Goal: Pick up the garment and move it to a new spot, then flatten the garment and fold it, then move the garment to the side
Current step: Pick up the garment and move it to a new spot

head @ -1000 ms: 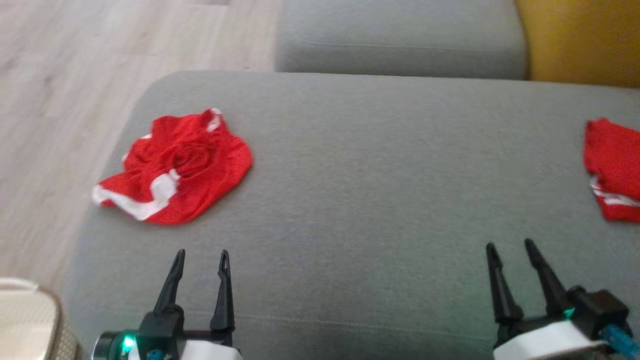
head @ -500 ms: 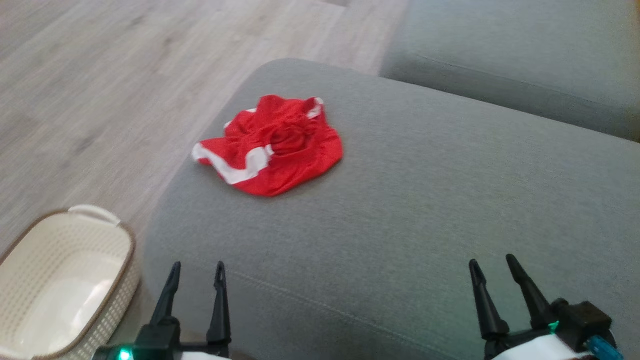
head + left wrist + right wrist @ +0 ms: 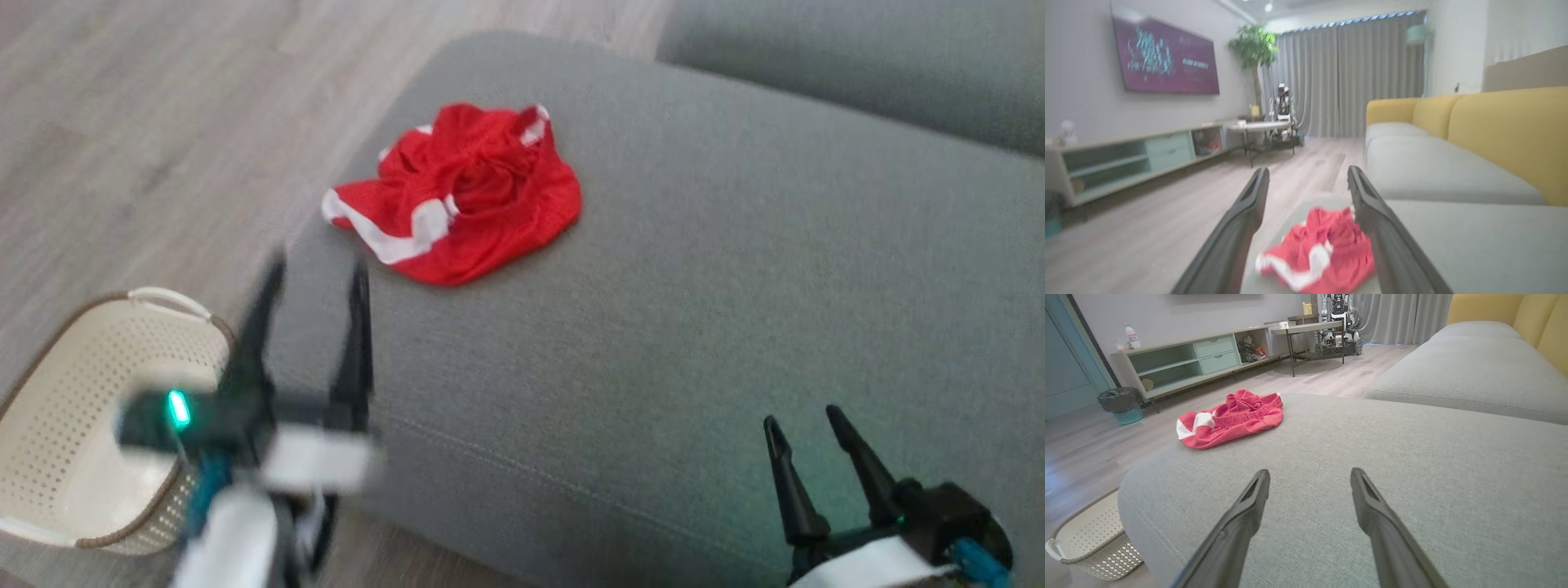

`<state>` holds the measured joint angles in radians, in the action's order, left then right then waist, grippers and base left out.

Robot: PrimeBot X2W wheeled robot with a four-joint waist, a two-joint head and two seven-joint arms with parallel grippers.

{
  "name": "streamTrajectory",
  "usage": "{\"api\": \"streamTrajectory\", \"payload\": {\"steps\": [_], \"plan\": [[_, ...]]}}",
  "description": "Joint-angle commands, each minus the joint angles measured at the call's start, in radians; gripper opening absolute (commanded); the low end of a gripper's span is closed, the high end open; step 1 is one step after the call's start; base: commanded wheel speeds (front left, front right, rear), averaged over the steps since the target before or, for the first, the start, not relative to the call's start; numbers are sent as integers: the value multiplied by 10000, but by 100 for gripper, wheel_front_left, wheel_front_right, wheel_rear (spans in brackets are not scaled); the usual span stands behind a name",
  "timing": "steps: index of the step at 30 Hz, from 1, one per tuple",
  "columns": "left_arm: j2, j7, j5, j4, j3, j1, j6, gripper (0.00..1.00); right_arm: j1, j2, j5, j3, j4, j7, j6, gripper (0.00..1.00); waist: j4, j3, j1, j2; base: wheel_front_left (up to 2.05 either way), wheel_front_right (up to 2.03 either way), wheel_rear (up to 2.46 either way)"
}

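Pale wood floor (image 3: 147, 122) lies at far left, with a cream perforated basket (image 3: 57, 408) standing on it beside the grey sofa cushion (image 3: 694, 310). The left claw (image 3: 317, 271), blurred, hangs over the cushion's corner, fingers spread and empty, pointing toward the crumpled red-and-white garment (image 3: 465, 204) near the cushion's left edge. The right claw (image 3: 801, 416), open and empty, hovers well apart at lower right.

Grey sofa (image 3: 1412, 449) — pale wood floor (image 3: 1086, 449)
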<state>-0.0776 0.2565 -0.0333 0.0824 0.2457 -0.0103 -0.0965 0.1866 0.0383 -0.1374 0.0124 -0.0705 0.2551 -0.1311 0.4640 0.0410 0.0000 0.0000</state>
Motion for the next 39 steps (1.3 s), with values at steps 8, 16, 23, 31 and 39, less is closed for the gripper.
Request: {"api": "streamTrajectory", "payload": {"steps": [8,16,23,31,39], "plan": [[-876,20,120,-1427,-873,-4881,865,100,-1357,121,853,-39,517,66,4,100,-1365,2032,0,0,0,0,0],[-1078,-1568,-743,-5576,-971,-8551,1869,100,-2210,435,1017,-194,814,66,4,100,-2284,3553,0,0,0,0,0],[-1387,-3731,-2342,-9086,-1051,-10871,2245,100,-2848,790,1024,-196,1061,66,4,100,-2940,4751,0,0,0,0,0],[-1682,-4315,-2403,-11139,-1135,-11797,1910,100,-3456,883,969,-145,1150,66,4,100,-3385,5514,0,0,0,0,0],[-1871,-4195,-2259,-12413,-913,-12177,1750,100,-3726,765,921,-193,1134,67,4,100,-3669,5884,0,0,0,0,0]]}}
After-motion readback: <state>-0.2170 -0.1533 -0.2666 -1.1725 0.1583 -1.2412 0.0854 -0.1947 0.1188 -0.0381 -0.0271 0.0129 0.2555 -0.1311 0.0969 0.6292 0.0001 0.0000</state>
